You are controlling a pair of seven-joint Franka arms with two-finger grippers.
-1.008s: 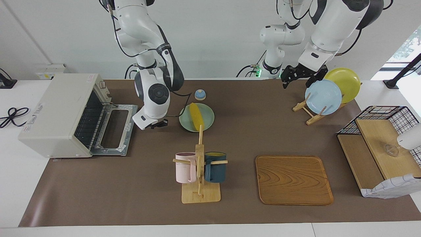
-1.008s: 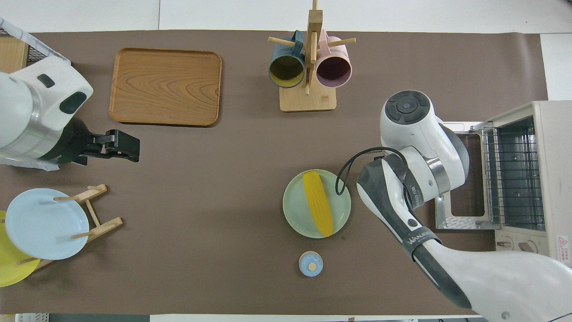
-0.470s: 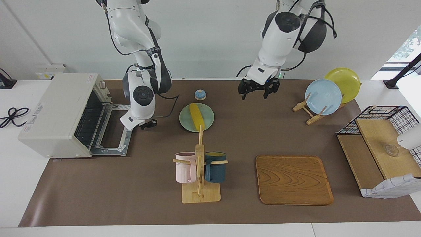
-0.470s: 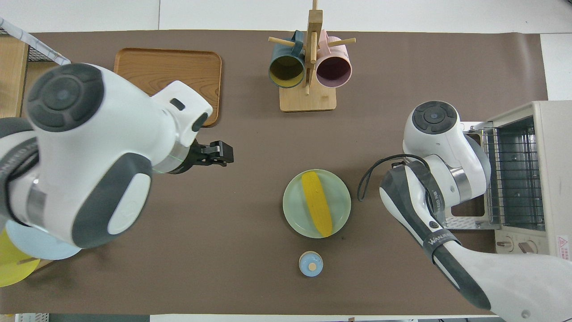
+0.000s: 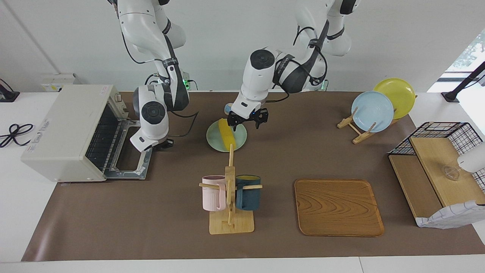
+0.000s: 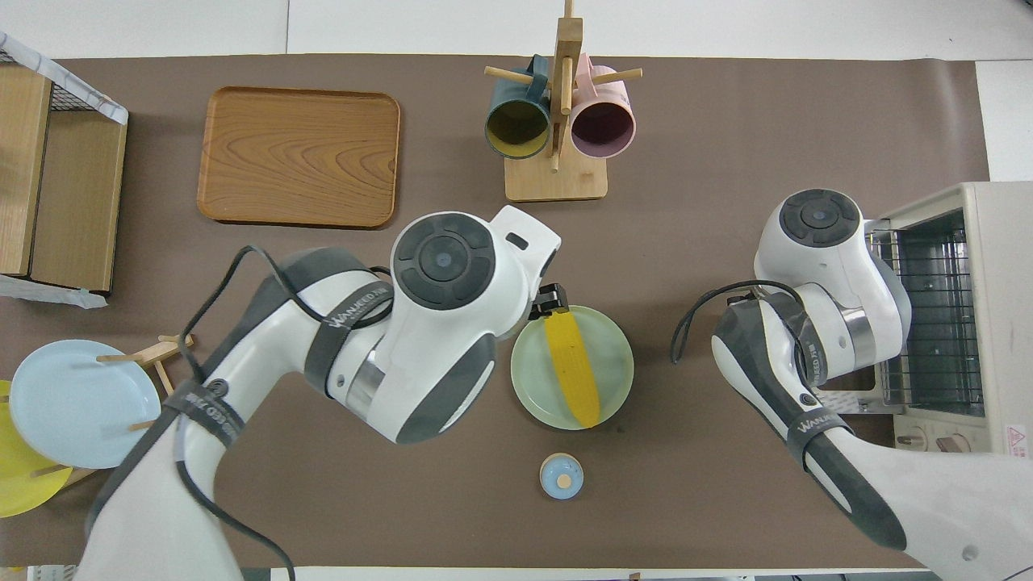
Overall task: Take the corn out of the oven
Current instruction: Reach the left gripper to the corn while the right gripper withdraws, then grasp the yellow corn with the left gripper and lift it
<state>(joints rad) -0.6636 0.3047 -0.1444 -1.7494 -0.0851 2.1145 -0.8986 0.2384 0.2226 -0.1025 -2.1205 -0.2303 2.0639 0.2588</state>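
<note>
I see left hand (image 5: 247,119) spread wide above corn (image 5: 227,135) on green plate (image 5: 239,132) | right hand (image 5: 165,143) pinched closed, holding nothing, over oven (image 5: 68,129) door | arm label: WANJEED

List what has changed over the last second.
The left gripper swung from beside the plate rack across to above the corn, jaws open, holding nothing. The right gripper, shut, drew back toward the open oven. The corn stayed on the green plate; nothing else moved.
</note>
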